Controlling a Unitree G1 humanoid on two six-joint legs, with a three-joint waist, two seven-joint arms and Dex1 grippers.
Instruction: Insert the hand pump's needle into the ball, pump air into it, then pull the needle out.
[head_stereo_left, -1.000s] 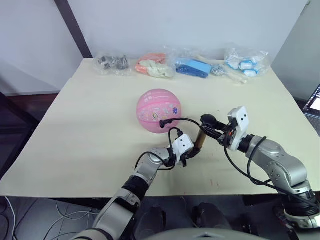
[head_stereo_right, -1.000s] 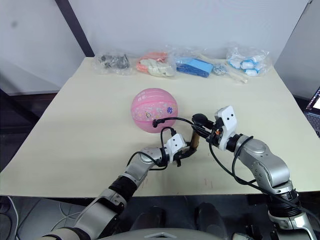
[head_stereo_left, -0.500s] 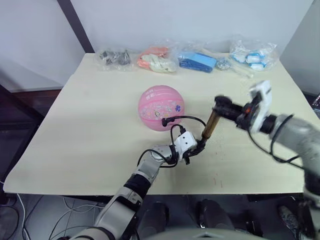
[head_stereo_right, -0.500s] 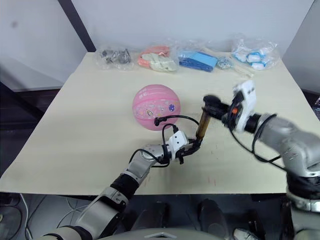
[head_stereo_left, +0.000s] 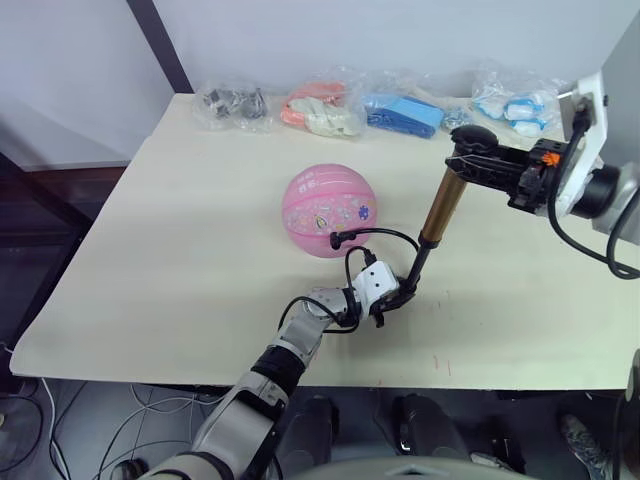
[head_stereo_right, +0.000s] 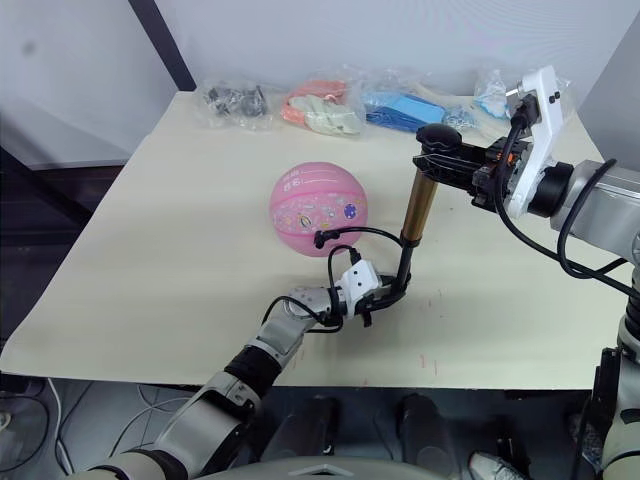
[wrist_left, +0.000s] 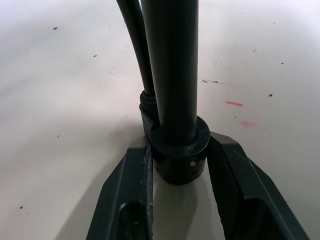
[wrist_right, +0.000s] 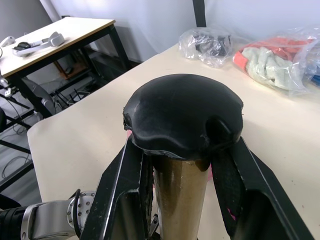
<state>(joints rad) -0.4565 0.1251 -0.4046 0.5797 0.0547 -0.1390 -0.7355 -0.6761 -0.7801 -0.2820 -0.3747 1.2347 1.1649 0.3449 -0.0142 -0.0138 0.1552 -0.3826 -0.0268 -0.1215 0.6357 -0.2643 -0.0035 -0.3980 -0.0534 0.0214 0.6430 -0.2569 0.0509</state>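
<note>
Left eye view: left hand (head_stereo_left: 392, 300) clamps the pump (head_stereo_left: 441, 208) base on the desk (head_stereo_left: 180, 240); right hand (head_stereo_left: 500, 172) grips its handle. Stiff barrel, floppy hose, so hold both ends.

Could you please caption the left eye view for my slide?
Both grippers, left and right, hold the extended hand pump, hosed to the ball.
</note>
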